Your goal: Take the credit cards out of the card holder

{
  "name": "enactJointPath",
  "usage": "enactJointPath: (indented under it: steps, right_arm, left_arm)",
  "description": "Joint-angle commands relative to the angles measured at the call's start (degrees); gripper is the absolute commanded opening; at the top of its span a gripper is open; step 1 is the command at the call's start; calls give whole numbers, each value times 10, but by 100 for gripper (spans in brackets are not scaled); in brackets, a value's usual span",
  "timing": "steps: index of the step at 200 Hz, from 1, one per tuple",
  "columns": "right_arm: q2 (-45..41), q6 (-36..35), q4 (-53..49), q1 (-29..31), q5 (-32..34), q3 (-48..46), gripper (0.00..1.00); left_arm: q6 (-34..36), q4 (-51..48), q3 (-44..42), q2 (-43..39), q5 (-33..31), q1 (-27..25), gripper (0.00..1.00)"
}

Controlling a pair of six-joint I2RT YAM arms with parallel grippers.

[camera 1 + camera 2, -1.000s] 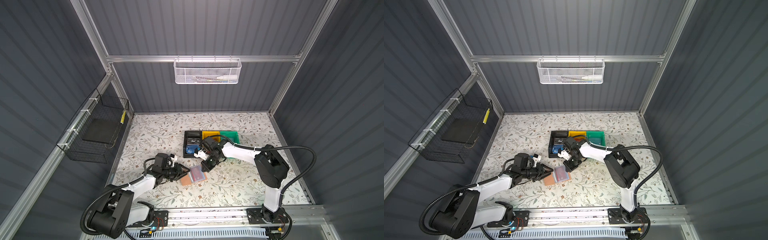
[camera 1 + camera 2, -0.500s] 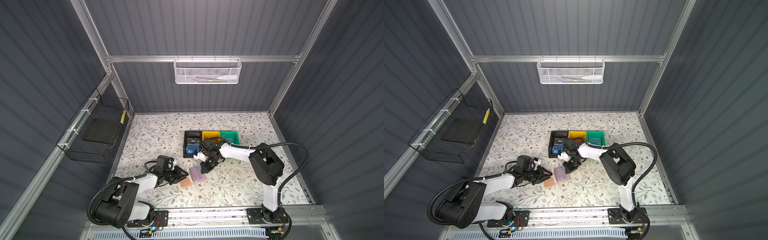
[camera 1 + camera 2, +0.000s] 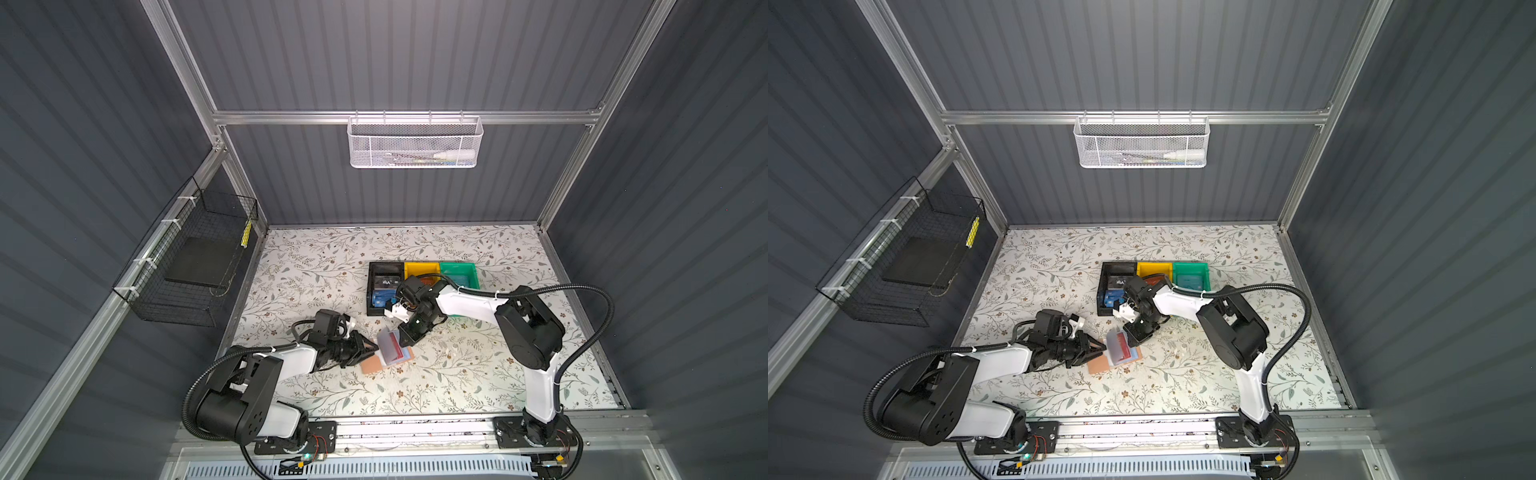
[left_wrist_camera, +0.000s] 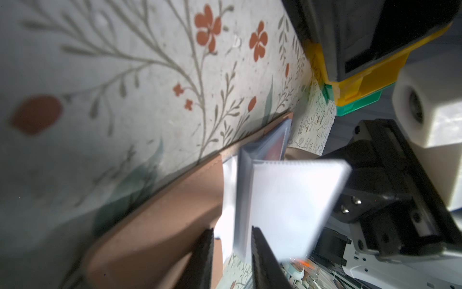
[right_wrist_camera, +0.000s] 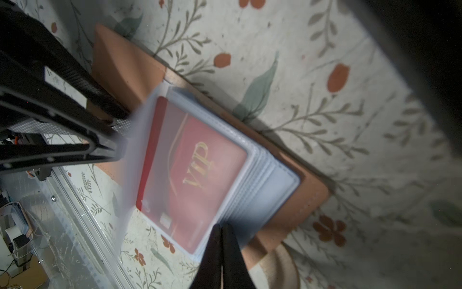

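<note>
Left wrist view: the left gripper (image 4: 232,229) has its jaws apart, close to a clear sleeve (image 4: 287,200) that stands up off the rest of the card holder (image 4: 162,212).
Card holder: lies open on the floral table (image 5: 325,112) with its tan cover down. It sits right under the tips of both grippers, which face each other across it in both top views.
Right gripper (image 5: 221,231): jaws pressed together with nothing between them. The tips are at the edge of the flat stack of sleeves.
Red card (image 5: 200,175): has gold "VIP" lettering and sits inside the top sleeve of the flat stack. It is just ahead of the right gripper's tips, on the near side of the raised sleeve from them.
Left fingers (image 5: 82,85): seen from the right wrist, they reach the raised sleeve from its far side. The sleeve itself is blurred there.
Bins: the black bin (image 3: 384,266), yellow bin (image 3: 419,268) and green bin (image 3: 459,268) stand side by side in a row behind the right gripper, apart from the holder.
Blue cards (image 3: 380,298): in the black bin, close behind the right gripper's wrist.
</note>
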Motion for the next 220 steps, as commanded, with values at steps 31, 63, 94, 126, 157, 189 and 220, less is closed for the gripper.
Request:
enactJointPath:
  steps: [31,63,94,126,157,189,220]
  right_arm:
    - [10,-2,-16,9,-9,19,8]
    - [7,-7,-27,9,-1,26,8]
    - [9,-8,-32,9,2,25,9]
    - [9,-9,-34,9,2,20,9]
    - [7,-11,-36,9,-3,18,10]
    - [2,-12,-35,9,-8,20,10]
    - [11,-12,-34,16,-19,36,10]
  left_arm:
    - [19,-52,-13,14,-42,-2,29]
    - [37,-96,-4,-6,-53,1,28]
    - [82,-228,34,-69,-71,26,29]
    - [113,-369,90,-145,-103,43,31]
    - [103,-399,121,-185,-85,44,32]
    - [76,-366,137,-203,-51,44,33]
    - [80,-366,129,-187,-50,44,31]
